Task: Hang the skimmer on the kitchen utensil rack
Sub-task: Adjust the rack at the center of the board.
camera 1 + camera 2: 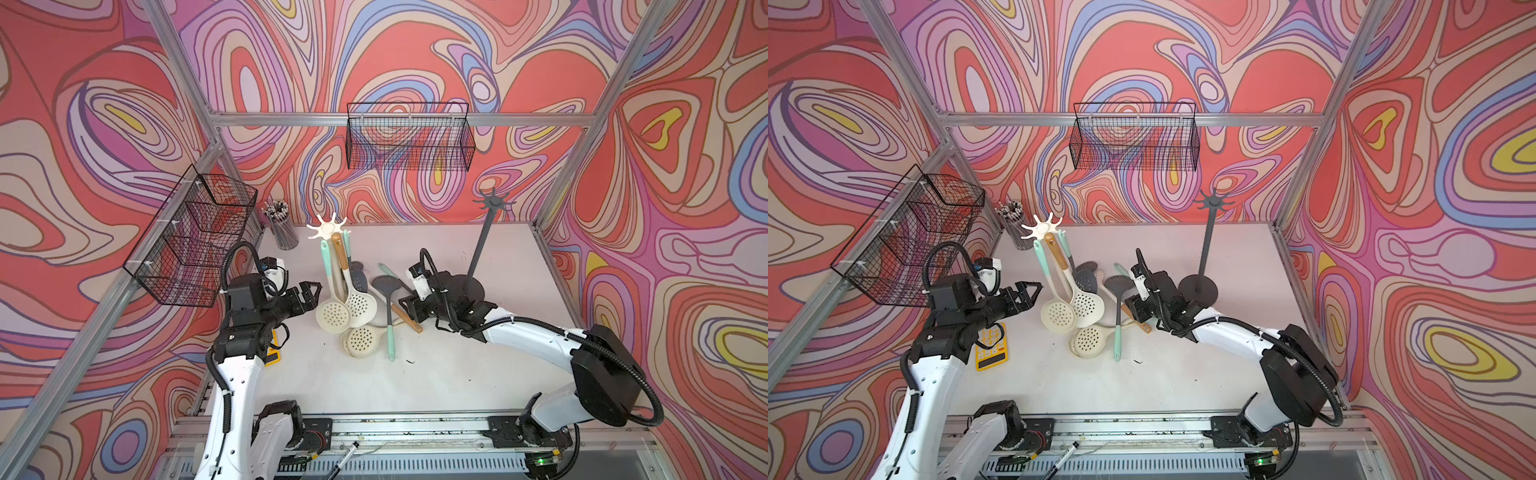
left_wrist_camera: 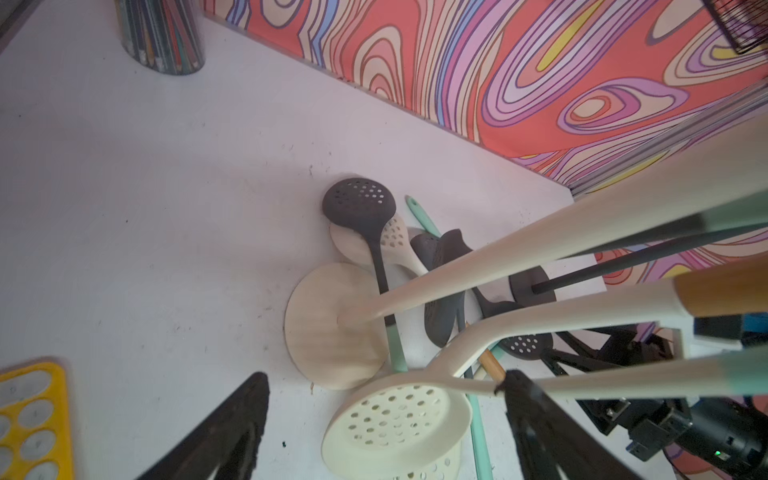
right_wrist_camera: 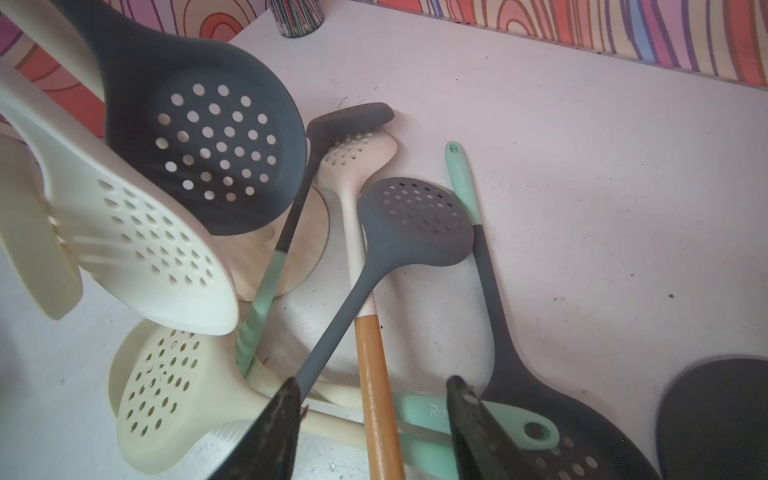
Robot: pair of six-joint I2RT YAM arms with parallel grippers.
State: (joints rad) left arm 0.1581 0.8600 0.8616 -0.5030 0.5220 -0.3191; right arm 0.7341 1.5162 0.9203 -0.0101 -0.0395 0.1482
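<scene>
- Cream plastic skimmer with a mint-green handle (image 1: 333,316) hangs from the white star-topped utensil rack (image 1: 328,227), centre of frame in both top views. Its bowl dangles low, close to the white table (image 1: 415,382).
- Right beside it on the same rack hangs a second cream skimmer with a wooden handle (image 1: 360,309). There's a dark grey perforated skimmer (image 3: 199,137) up there too; it fills the upper left of the right wrist view.
- Left gripper (image 1: 315,297) sits just left of those two cream bowls, jaws spread wide and gripping nothing. In the left wrist view the cream bowl shows at the bottom of the frame between the black fingers (image 2: 232,428). One fingertip is right at the handle, but I can't tell if it's actually touching.
- Right gripper (image 1: 409,309) is down low, a bit right of centre, over a messy pile of skimmers lying on the table, jaws roughly half apart.
- In the right wrist view the wooden-handled skimmer on the table (image 3: 376,374) runs between its fingers (image 3: 274,432) with a gap on each side, so nothing is pinched.
- Also in the pile: a flat-lying cream skimmer (image 1: 360,340) and a grey skimmer with a mint handle (image 1: 384,284).
- Black utensil rack (image 1: 482,249) stands upright just behind the right gripper.
- Yellow calculator (image 1: 991,345) lies by the left arm, lower left. A cup of pencils (image 1: 284,232) sits at the back left.
</scene>
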